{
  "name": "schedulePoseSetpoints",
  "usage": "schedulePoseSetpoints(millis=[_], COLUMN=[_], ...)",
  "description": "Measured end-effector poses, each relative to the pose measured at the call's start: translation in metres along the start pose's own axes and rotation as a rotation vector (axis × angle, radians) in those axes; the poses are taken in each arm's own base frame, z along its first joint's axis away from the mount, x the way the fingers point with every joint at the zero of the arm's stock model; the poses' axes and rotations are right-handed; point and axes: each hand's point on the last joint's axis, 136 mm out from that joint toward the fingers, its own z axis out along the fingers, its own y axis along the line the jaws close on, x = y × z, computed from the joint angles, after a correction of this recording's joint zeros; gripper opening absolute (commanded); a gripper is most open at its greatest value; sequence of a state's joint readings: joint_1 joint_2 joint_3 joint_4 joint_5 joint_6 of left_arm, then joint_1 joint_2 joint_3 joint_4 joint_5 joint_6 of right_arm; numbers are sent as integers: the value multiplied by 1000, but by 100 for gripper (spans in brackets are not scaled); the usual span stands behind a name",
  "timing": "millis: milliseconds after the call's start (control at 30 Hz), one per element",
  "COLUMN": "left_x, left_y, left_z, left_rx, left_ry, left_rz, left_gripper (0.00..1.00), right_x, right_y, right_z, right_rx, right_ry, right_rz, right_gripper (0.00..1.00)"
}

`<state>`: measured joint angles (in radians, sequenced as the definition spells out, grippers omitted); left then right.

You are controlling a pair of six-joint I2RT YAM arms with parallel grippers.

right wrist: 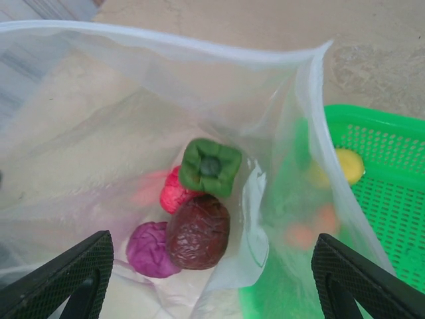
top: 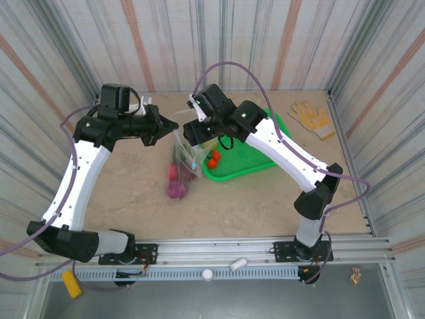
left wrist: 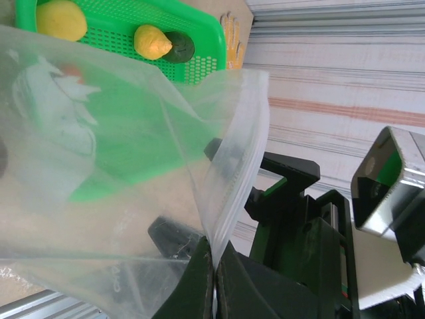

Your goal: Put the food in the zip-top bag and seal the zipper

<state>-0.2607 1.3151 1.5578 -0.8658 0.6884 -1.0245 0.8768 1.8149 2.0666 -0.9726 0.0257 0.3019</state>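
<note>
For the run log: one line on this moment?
left gripper shut on zip-top bag; right gripper open above it; food inside; more in tray; zipper open

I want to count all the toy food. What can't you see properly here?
- Top view: the food in the zip-top bag is a small pink-purple smudge, too small to count.
- Right wrist view: orange pieces in the green tray blur behind the bag's plastic.
- Left wrist view: a dark piece sits partly behind a yellow piece; the tray is cut off by the top edge.
</note>
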Motion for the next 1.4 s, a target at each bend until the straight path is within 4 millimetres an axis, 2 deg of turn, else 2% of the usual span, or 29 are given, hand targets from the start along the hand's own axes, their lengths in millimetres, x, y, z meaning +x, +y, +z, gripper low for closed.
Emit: schedulePoseSetpoints(millis=[133,267,333,433,533,633,767,833,967,1167,1400], left_x=[1,1,1,0,-3,-7,-9,-9,-10,-11,-10], left_y=[6,11,14,17,18,18,11,8,10,11,13], left_z=[3,6,7,8,6,1,-8,-11,-13,-13,-12], left_rx=[-11,-20,-25,-32,-31,-31,-26,-19,-26,-29,-33], left_ry=[7,12,15,15,3,-11,-34,-39,-43,-43,-40], left_rz=[-10,-11,-11,-14,-15,-12,10,24,21,34,34], left_gripper=[0,0,0,0,0,0,0,0,0,0,0], right_x=[-9,-32,-43,-50,-49,-36,1,16,41,70,92], right_y=[8,11,3,-17,-47,-91,-152,-172,-203,-254,-273], right_z=[-18,-60,-83,-110,-115,-95,-52,-32,6,44,100], right_rx=[-51,-137,-167,-172,-124,-27,135,202,281,367,383], right_ry=[-44,-161,-233,-313,-346,-313,-193,-133,-31,61,170], right_rz=[-1,18,39,86,152,251,358,378,418,493,487], right_gripper=[80,78,77,75,73,73,69,68,65,65,64])
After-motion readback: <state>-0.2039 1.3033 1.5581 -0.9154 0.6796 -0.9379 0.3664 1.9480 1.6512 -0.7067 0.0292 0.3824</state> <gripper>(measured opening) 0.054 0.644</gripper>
